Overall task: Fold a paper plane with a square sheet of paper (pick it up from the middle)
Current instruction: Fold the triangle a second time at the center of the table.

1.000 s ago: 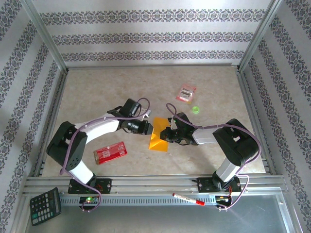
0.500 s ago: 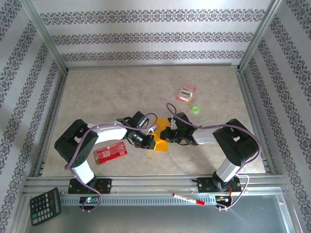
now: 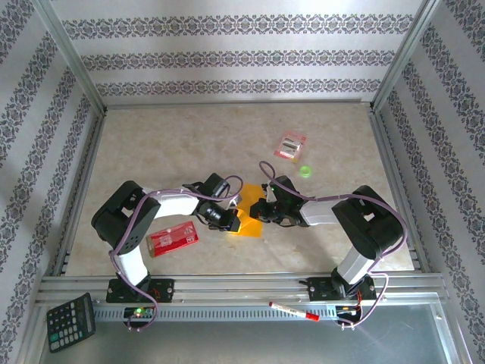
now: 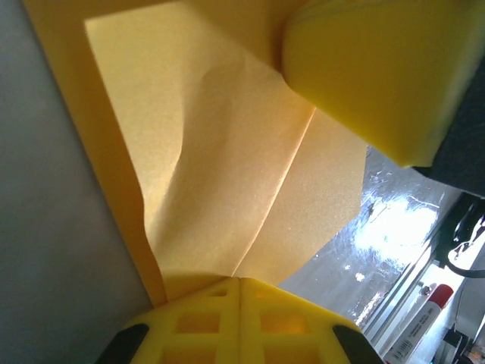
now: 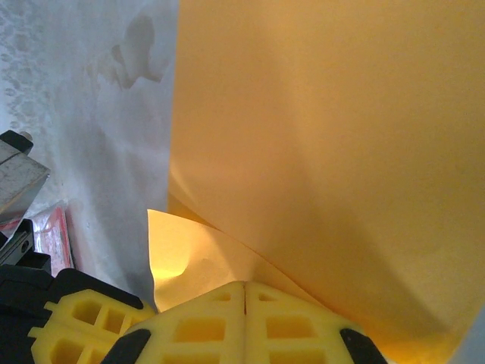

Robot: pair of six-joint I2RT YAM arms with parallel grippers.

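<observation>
Both arms reach inward, grippers closed and close together.
The left arm [image 3: 163, 203] folds back at the elbow and stretches low to the right, toward the centre. The right arm [image 3: 333, 212] bends in the same way and stretches low to the left. The left gripper [image 3: 233, 222] and the right gripper [image 3: 258, 214] face each other, just beside one another. In both wrist views the yellow fingers are pressed together, the left pair pinching an edge of the paper [image 3: 252, 227], the right pair pressing the sheet down.
</observation>
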